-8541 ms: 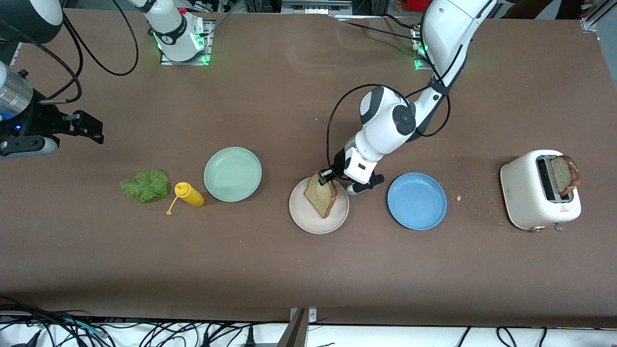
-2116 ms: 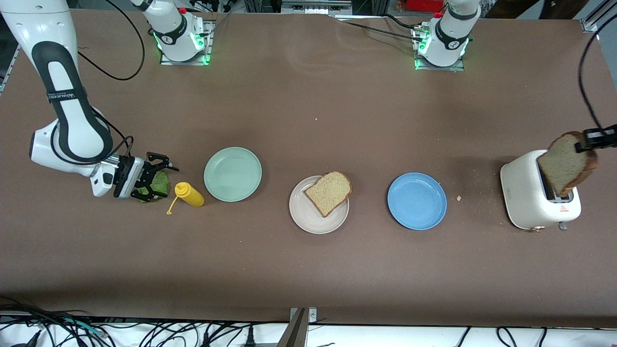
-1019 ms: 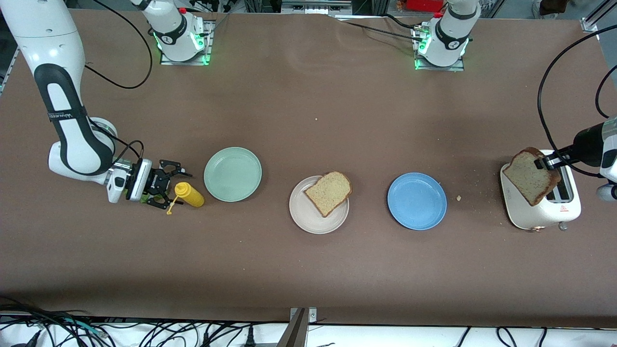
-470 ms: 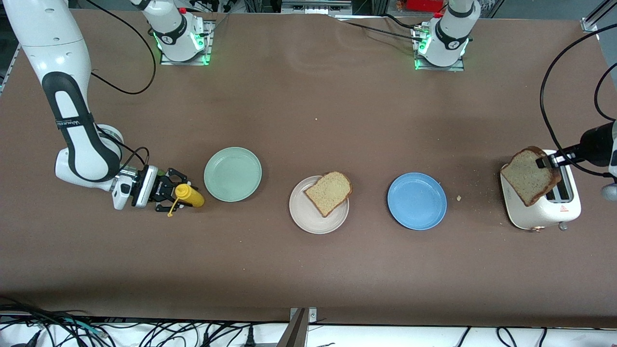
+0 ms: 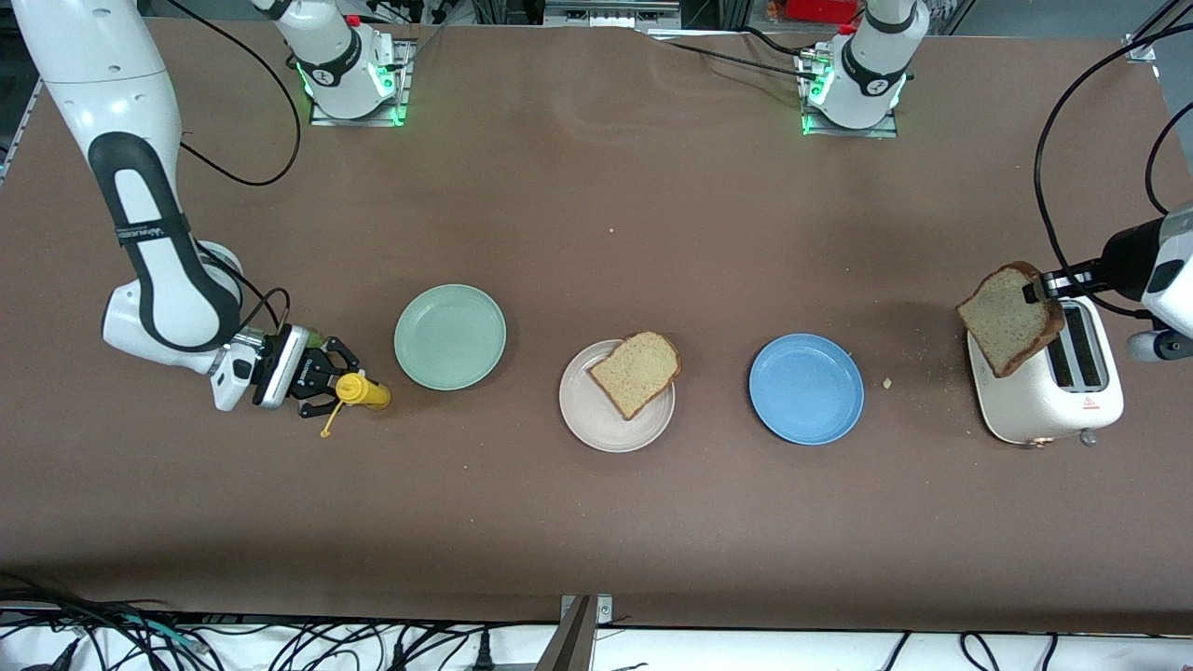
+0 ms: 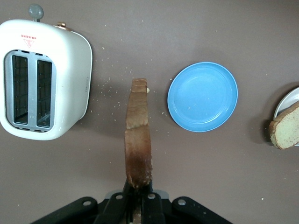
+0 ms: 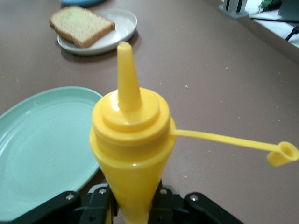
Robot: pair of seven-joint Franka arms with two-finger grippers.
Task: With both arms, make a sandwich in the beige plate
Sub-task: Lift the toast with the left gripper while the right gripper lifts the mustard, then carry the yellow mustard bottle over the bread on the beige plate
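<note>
One bread slice (image 5: 636, 373) lies on the beige plate (image 5: 587, 424) in the middle of the table; both also show in the right wrist view (image 7: 79, 25). My left gripper (image 5: 1039, 289) is shut on a second bread slice (image 5: 1011, 317) and holds it on edge in the air over the toaster's side; the left wrist view shows this slice (image 6: 138, 140) clamped in the jaws. My right gripper (image 5: 337, 382) is closing on a yellow squeeze bottle (image 5: 365, 391), which stands between its jaws in the right wrist view (image 7: 133, 140). The lettuce is almost wholly hidden under the right wrist.
A white toaster (image 5: 1053, 391) with empty slots stands at the left arm's end. A blue plate (image 5: 806, 389) lies between it and the beige plate. A mint-green plate (image 5: 450, 336) lies beside the bottle. Crumbs lie near the toaster.
My left gripper has lifted the slice out of the toaster and holds it over the toaster's side. My right gripper has come down and is closing round the yellow bottle.
</note>
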